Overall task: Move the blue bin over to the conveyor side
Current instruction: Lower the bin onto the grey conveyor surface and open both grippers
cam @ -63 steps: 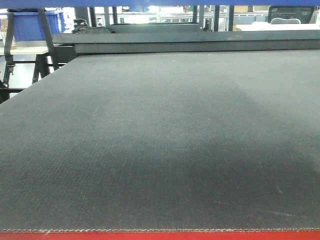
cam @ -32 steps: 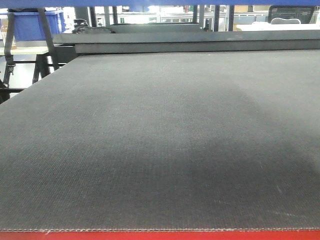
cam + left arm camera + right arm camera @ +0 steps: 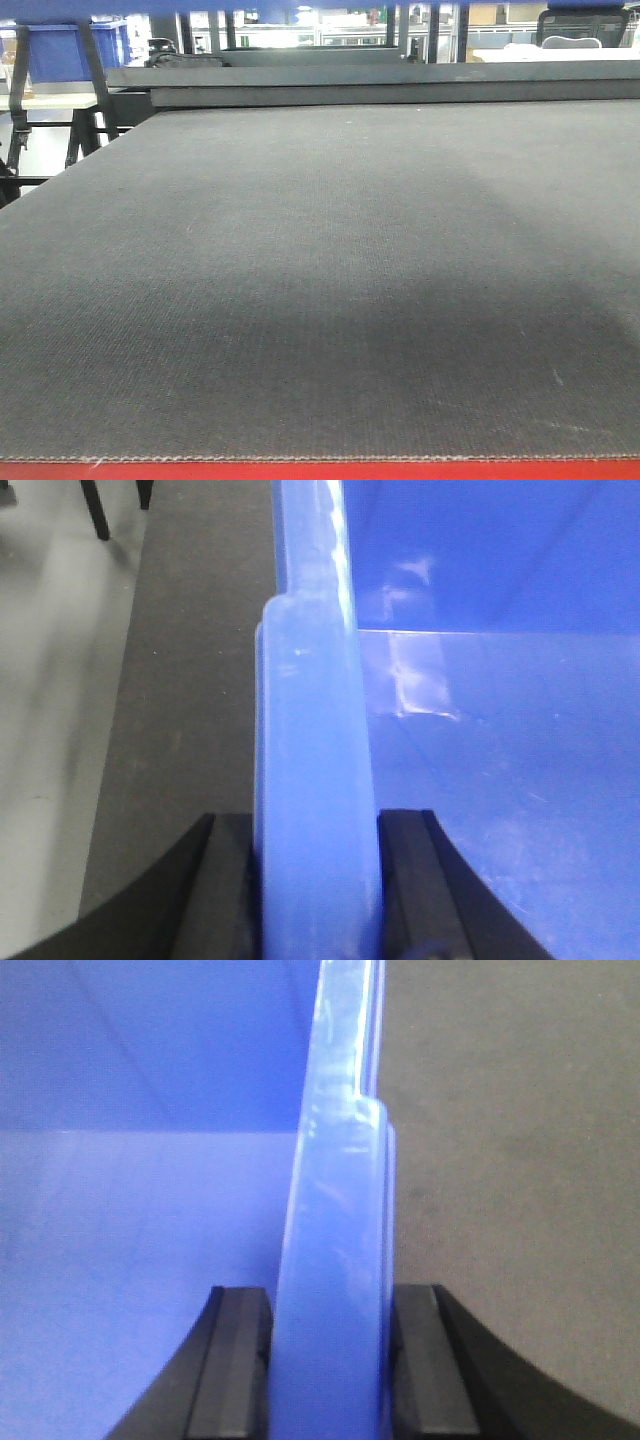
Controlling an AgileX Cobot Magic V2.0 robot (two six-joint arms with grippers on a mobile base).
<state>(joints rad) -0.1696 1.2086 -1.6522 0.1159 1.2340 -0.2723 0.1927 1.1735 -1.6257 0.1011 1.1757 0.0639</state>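
Clamped narrow on one rim of the blue bin [image 3: 500, 780] with the left gripper [image 3: 318, 880], on the opposite rim with the right gripper [image 3: 330, 1360]. Held mouth-up between both, with conveyor belt [image 3: 200, 630] outboard and beneath. Grasped already; apparently yet to be carried to the belt's side and set down. Probably spans lengthwise gripper to gripper; cannot confirm.

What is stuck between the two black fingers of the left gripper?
The thick rim of the blue bin. The left wrist view shows the left gripper pinching it, one finger on each side.
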